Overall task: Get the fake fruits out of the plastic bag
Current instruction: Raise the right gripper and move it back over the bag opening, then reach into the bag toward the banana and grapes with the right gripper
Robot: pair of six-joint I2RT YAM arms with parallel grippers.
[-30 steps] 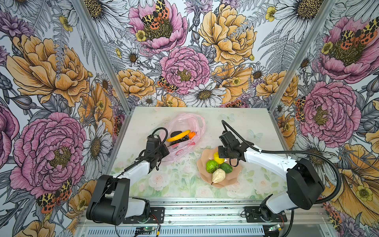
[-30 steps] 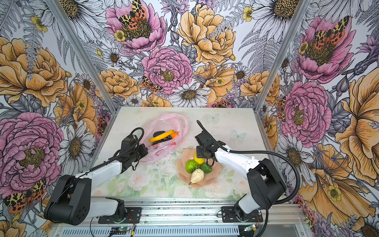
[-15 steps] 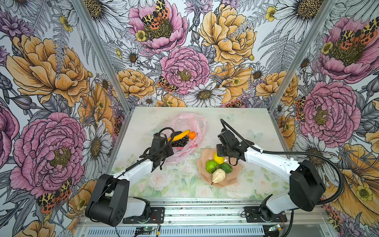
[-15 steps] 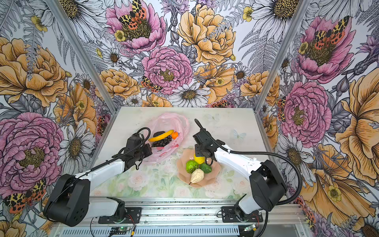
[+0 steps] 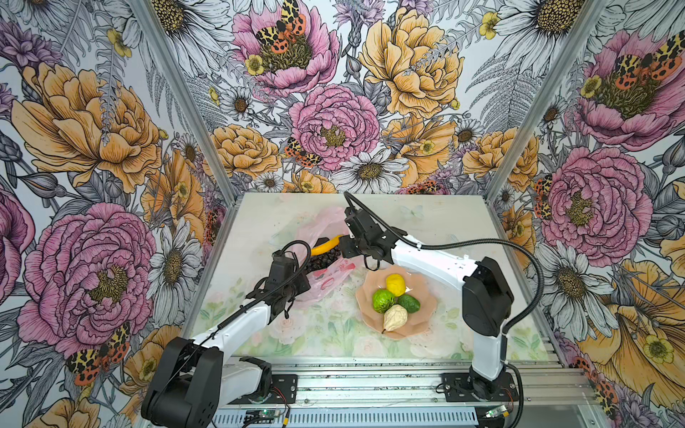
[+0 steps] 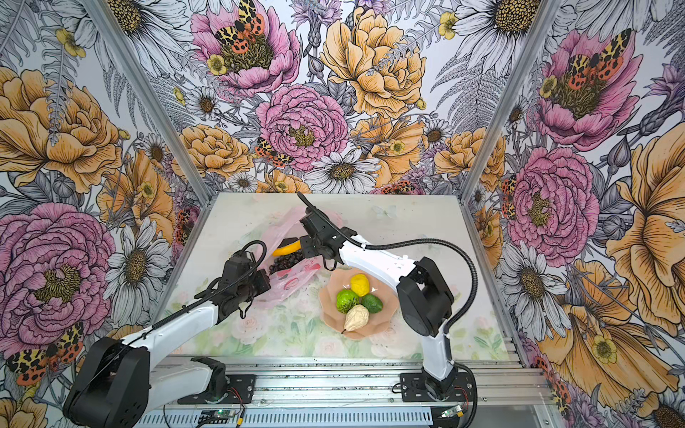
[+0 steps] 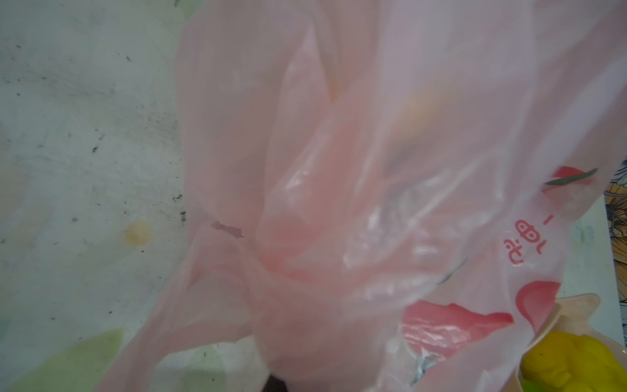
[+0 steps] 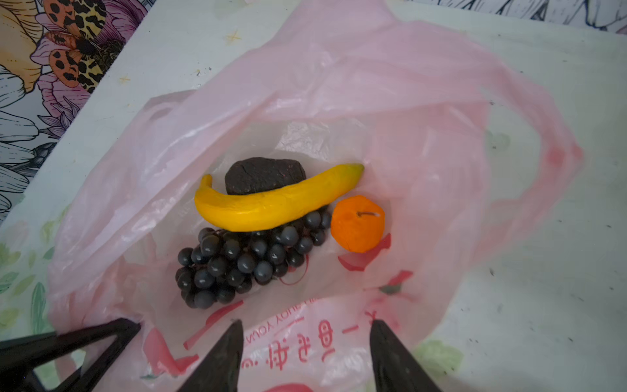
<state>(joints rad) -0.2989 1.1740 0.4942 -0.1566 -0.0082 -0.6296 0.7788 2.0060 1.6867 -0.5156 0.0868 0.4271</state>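
Plastic bag [image 8: 339,85] lies open on the worktop [image 5: 444,229], left of centre; in its mouth are the banana [image 8: 271,203], lying across the grape bunch [image 8: 237,261] and the blackish avocado-like piece [image 8: 263,174], and the tangerine [image 8: 358,224] beside the banana's tip. Just right of the bag sits the peach plate [image 5: 422,296], carrying lemon [image 5: 396,284], lime-green fruit [image 5: 383,301], small dark green piece [image 5: 409,303] and pear [image 5: 395,318]. Right hand [image 8: 305,324] hangs over the bag's printed edge, fingers spread and holding nothing, fruits just beyond its tips; left hand [image 5: 301,284] is closed on the bag's edge, with the film bunched toward it.
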